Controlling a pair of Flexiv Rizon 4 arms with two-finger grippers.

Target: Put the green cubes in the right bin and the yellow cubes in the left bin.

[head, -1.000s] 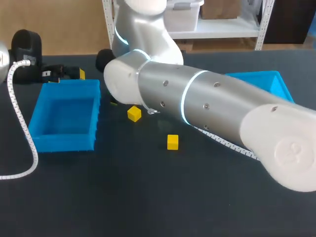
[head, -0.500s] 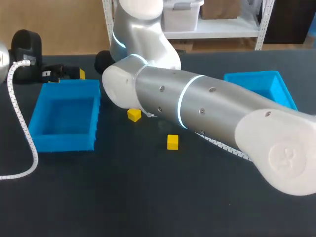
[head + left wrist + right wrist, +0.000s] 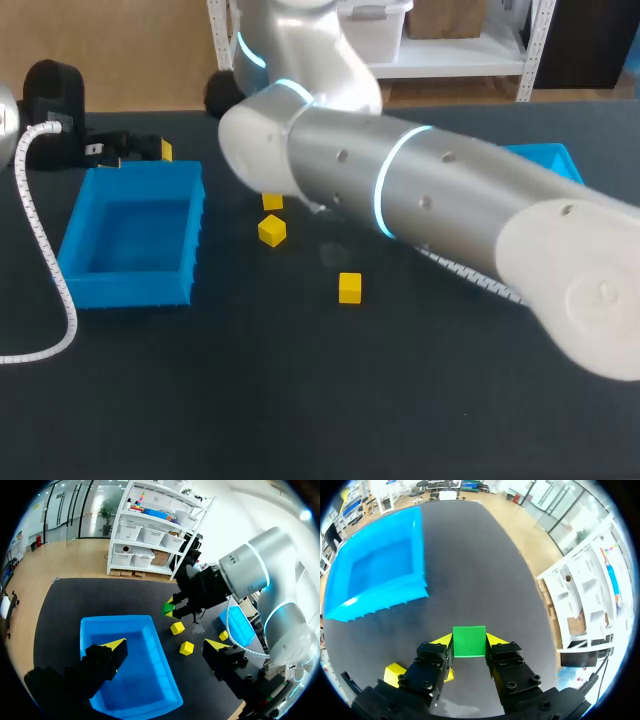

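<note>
**Green cube pinched in the right gripper, four yellow cubes on the table**

The dark table [image 3: 250, 400] fills the head view. The right arm [image 3: 420, 200] crosses it from the near right corner to the far middle and covers much of the right bin [image 3: 555, 165], of which only a blue corner shows at the far right. The left bin [image 3: 130, 292] sits open at the table's left, and its blue floor holds no cubes. A white coiled cable [image 3: 40, 250] curves round that bin's outer side.

The left gripper [image 3: 165, 645] hangs over the left bin's far rim. Its fingers are spread wide with nothing between them.

The right gripper [image 3: 469, 649] has both yellow tips pressed against opposite sides of the green cube [image 3: 469, 639], pinching it. In the left wrist view this gripper [image 3: 172, 611] holds the cube beyond the left bin's far corner. The cube is outside both bins and well apart from the right bin.

Four yellow cubes lie on the table between the two bins. One [image 3: 272, 202] is partly tucked under the right arm, and another [image 3: 271, 231] is just in front of it. The third [image 3: 349, 287] lies apart, nearer the table's middle, and the fourth is hidden by the arm in the head view.
</note>
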